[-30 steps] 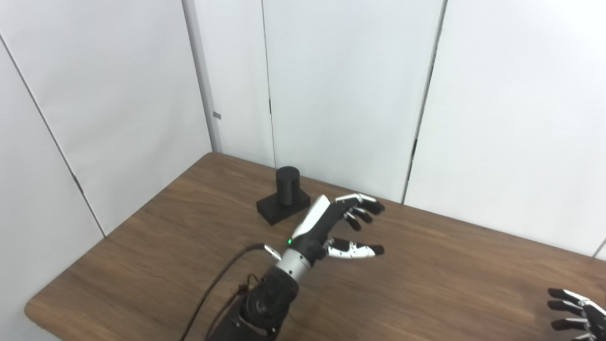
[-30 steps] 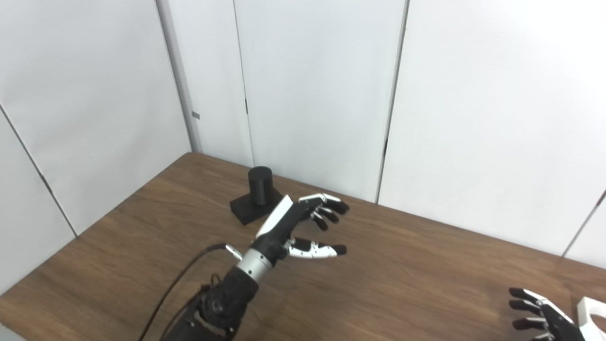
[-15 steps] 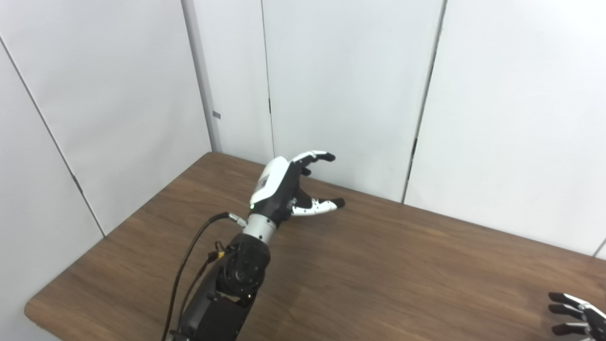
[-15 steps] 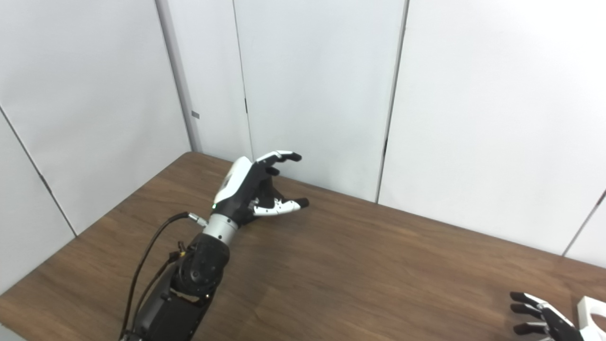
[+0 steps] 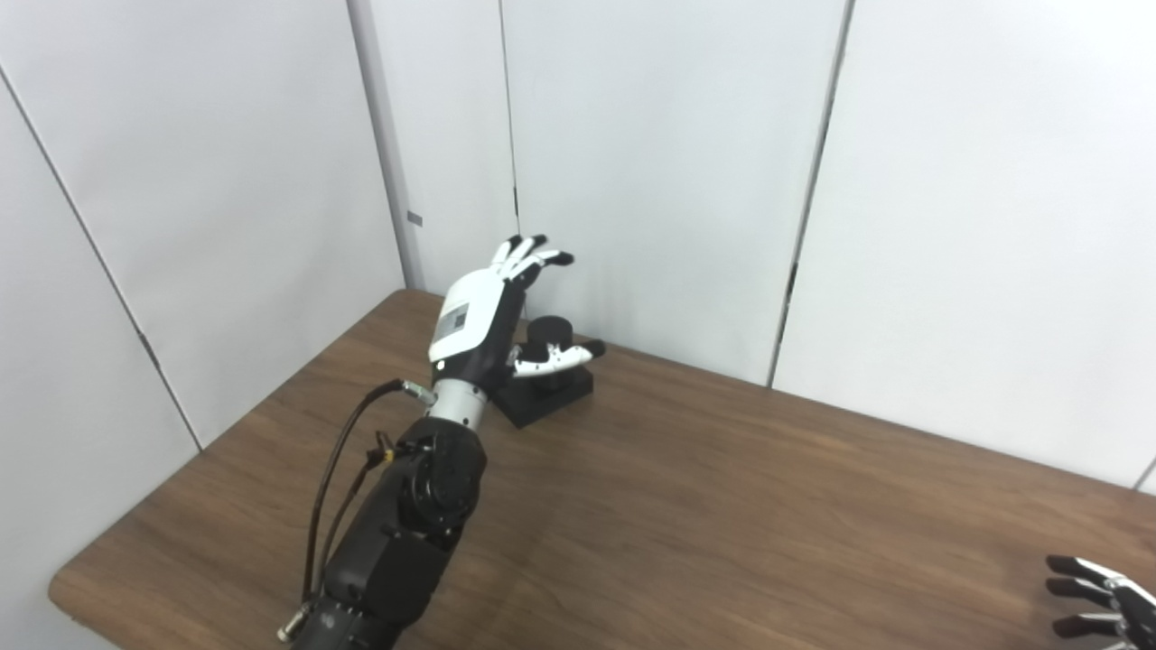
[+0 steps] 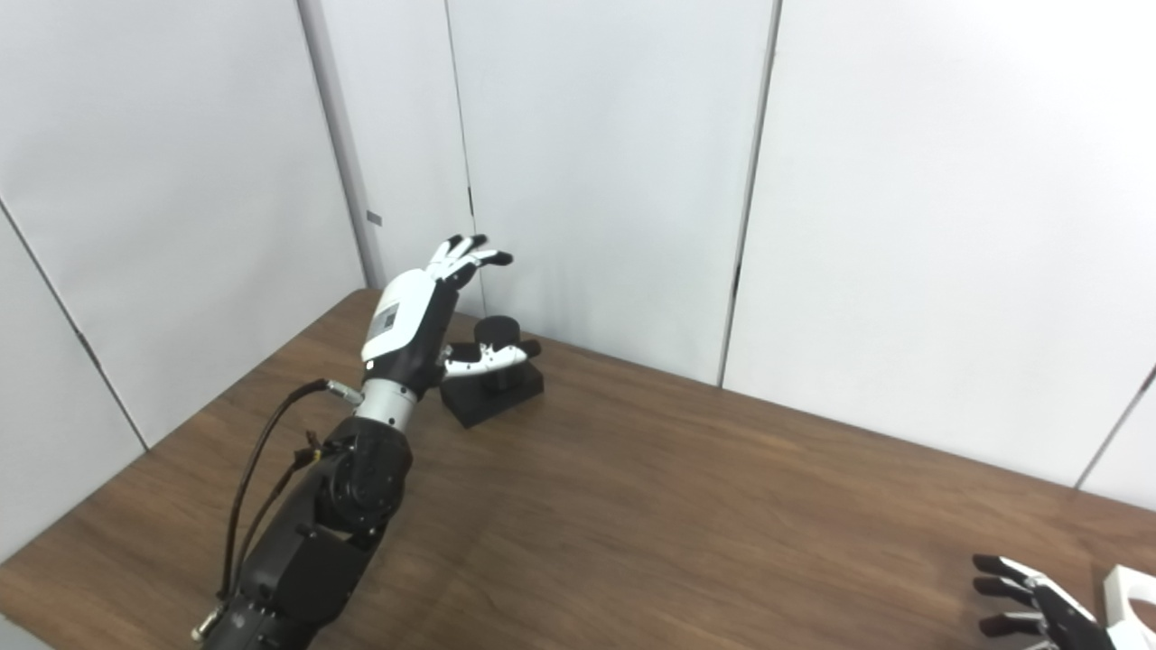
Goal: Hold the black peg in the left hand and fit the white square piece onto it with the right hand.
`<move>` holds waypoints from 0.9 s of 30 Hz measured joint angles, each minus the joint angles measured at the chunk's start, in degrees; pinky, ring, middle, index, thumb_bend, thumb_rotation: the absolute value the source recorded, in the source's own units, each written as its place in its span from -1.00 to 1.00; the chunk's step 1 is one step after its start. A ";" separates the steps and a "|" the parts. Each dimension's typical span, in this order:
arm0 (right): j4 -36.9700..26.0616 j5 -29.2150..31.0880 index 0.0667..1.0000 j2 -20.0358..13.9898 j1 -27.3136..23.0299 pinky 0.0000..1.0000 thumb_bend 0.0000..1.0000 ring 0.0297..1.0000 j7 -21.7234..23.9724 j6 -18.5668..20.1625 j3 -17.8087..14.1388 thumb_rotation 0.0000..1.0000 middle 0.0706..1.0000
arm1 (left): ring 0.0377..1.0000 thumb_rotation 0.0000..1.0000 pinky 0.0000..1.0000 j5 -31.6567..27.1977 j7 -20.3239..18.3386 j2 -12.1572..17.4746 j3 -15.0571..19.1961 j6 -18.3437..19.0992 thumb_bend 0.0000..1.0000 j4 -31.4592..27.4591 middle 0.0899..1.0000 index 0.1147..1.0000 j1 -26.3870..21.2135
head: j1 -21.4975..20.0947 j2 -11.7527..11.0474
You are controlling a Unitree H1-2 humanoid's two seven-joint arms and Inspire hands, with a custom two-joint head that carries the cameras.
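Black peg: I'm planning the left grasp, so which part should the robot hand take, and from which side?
Probably the upright round post of the black peg, not its flat square base. The left robot hand is open at the peg's left with its thumb in front, so closing sideways around the post suits. That leaves the top free for the white square piece.

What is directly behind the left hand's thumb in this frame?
The black peg stands behind the left hand, upright on its square base; the thumb crosses its front. Whether thumb and peg touch cannot be told.
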 measured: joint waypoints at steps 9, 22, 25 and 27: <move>0.03 -0.01 0.57 -0.02 0.01 -0.15 0.59 0.24 0.00 -0.05 0.07 -0.91 0.50 | 1.00 -0.26 0.84 3.49 -2.33 4.19 -1.21 8.27 1.00 2.52 0.99 0.72 -1.29 | -0.26 0.35; -0.14 -0.02 0.60 -0.11 0.04 -0.23 0.54 0.22 -0.02 -0.21 0.01 -0.94 0.75 | 1.00 0.13 0.74 8.07 -8.89 8.10 -5.99 17.48 1.00 3.17 1.00 0.72 -1.66 | -0.09 0.79; -0.06 0.08 0.59 -0.09 0.03 -0.22 0.54 0.23 -0.04 -0.55 0.01 -0.94 0.77 | 1.00 0.23 0.69 9.11 -11.52 9.40 -7.91 19.46 1.00 3.59 1.00 0.70 -2.52 | -0.09 0.88; -0.05 0.11 0.59 -0.08 0.03 -0.22 0.54 0.24 -0.06 -0.80 0.00 -0.93 0.77 | 1.00 0.26 0.68 9.51 -12.65 10.26 -9.04 19.74 1.00 4.54 1.00 0.67 -3.26 | -0.18 1.14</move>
